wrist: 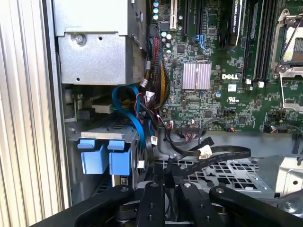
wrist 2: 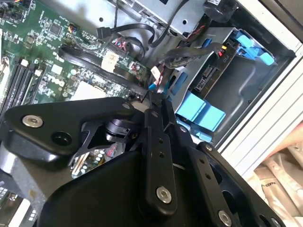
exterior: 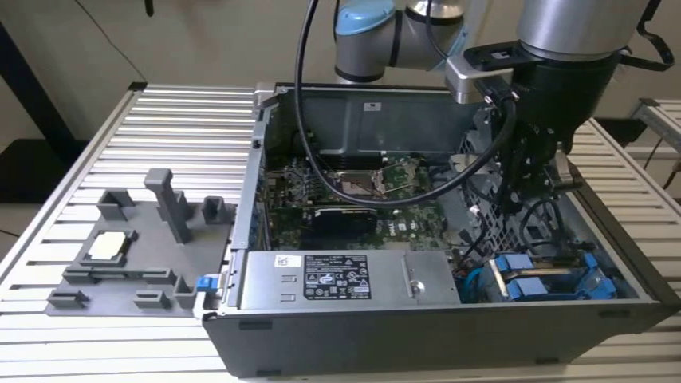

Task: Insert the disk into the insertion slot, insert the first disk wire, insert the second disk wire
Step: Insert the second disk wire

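The robot arm [exterior: 564, 24] stood over an open computer case [exterior: 426, 343] on a slatted metal table [exterior: 107, 351]. Its silver wrist was upright at the exterior view's right, and its black gripper [exterior: 519, 199] pointed straight down into the case. The tool hung low over the perforated metal floor beside the motherboard [exterior: 352, 199], near the drive cage [exterior: 580, 259] in the case's front corner.

In both wrist views the jaws were drawn nearly together, tips [wrist 2: 152, 98] close above a tangle of black wires [wrist: 208, 153]. Whether they pinched anything could not be told from where I stood.

One disk sat in the cage, between two pairs of blue tabs [wrist: 105, 158]. Whether it was the task's own could not be told. A blue flat cable [wrist: 129, 111] curled above it, below the grey power supply [exterior: 340, 279].

A thick black cable [exterior: 303, 120] looped down from the arm across the board. At the exterior view's left, a grey fixture tray [exterior: 139, 239] lay on the table, well apart from the gripper [wrist: 168, 174].
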